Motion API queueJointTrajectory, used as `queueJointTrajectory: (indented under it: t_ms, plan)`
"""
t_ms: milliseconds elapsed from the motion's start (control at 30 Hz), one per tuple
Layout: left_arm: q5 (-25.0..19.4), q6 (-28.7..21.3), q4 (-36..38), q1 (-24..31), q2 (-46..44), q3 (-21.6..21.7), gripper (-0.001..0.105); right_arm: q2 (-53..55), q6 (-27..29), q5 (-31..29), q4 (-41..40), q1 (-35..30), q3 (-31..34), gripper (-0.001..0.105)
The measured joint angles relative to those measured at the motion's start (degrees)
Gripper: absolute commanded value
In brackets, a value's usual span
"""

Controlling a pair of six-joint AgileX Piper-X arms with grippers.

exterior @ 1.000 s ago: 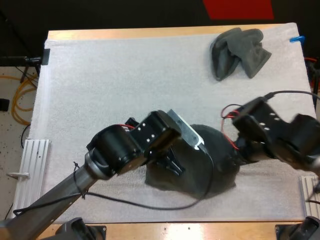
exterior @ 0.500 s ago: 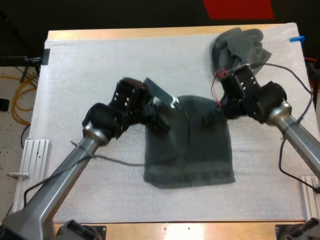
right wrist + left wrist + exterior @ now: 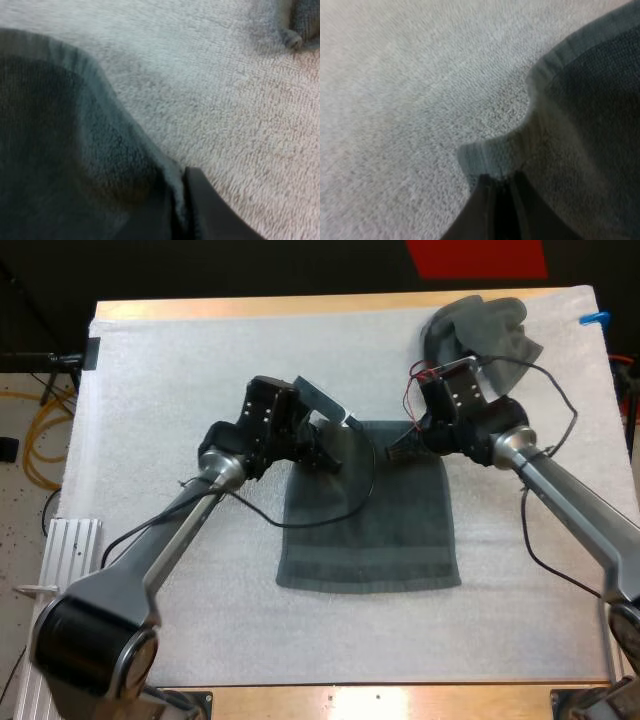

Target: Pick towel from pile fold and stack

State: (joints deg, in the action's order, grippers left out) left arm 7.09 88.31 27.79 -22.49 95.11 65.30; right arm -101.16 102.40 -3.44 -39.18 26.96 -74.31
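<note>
High view: a spread dark grey-green terry towel (image 3: pixel 368 530) hangs from both claws mid-way across the white terry mat (image 3: pixel 170 380) on the wooden counter (image 3: pixel 250 308). The left claw (image 3: pixel 325 458) is at its far left corner and the right claw (image 3: pixel 398 452) at its far right corner. A crumpled dark grey-green towel (image 3: pixel 480 330) sits at the counter's far right corner, close behind the right arm. Bare mat lies open toward the far left corner and along the near edge.

Left wrist view: the left claw (image 3: pixel 499 182) is closed, pinching only the very tip of the towel's hemmed corner (image 3: pixel 485 155). A grip this shallow could slip during a fold.

Right wrist view: the right claw (image 3: pixel 182 200) is closed over the towel's hem (image 3: pixel 115 100), with the crumpled towel (image 3: pixel 295 25) near. Swinging that arm toward the far edge could snag the pile, and uneven pulling would skew the fold.
</note>
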Motion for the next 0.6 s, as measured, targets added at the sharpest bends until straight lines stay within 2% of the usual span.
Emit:
queueJointTrajectory:
  t_ms: [133,233,367,467,533,600]
  plan:
    - [-1.14,-0.08,-2.42,0.00,2.94,0.00,0.000,-2.54,0.00,-2.36,1.94,0.00,0.00,0.000]
    - [-2.67,-2.70,-3.10,0.00,3.95,0.00,0.001,-3.35,0.64,-2.85,3.08,0.00,0.00,0.000]
    - [-4.21,-6.38,-3.39,0.00,3.98,0.20,0.015,-3.52,1.90,-6.00,5.24,0.00,0.00,0.001]
    - [-5.27,-6.92,-3.52,0.00,3.98,0.63,0.037,-3.52,2.19,-8.03,6.24,-0.09,-0.09,0.018]
    - [-5.61,-6.92,-3.52,0.00,3.93,1.11,0.054,-3.52,2.19,-8.42,6.25,-0.33,-0.33,0.046]
    - [-6.79,-6.79,-3.52,0.00,3.23,1.53,0.061,-3.47,2.19,-9.29,6.41,-0.39,-0.33,0.074]
